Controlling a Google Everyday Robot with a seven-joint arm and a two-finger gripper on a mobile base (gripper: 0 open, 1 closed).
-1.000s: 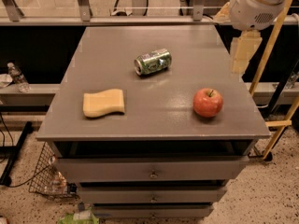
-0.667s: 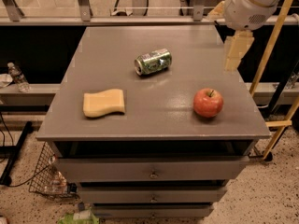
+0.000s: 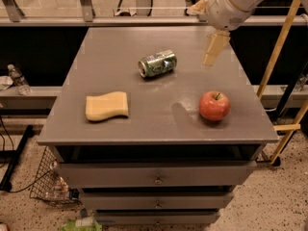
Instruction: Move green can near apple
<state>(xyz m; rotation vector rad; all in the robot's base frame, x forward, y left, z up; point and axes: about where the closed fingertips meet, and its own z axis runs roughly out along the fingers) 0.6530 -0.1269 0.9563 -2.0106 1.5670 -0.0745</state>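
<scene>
Arm displacement over the last second: the gripper [image 3: 215,47] shifts leftward from past the right edge of the drawer cabinet [image 3: 120,47] to hang above its rear right top, right of the green can [image 3: 157,63], behind the apple [image 3: 214,106].

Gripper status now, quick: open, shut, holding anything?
Gripper: fully open; nothing visible in it. It hangs over the table's far right, apart from the green can and the apple.

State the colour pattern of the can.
The green can is green and white patterned with silver ends, per the camera view; the gripper hovers to its right.
</scene>
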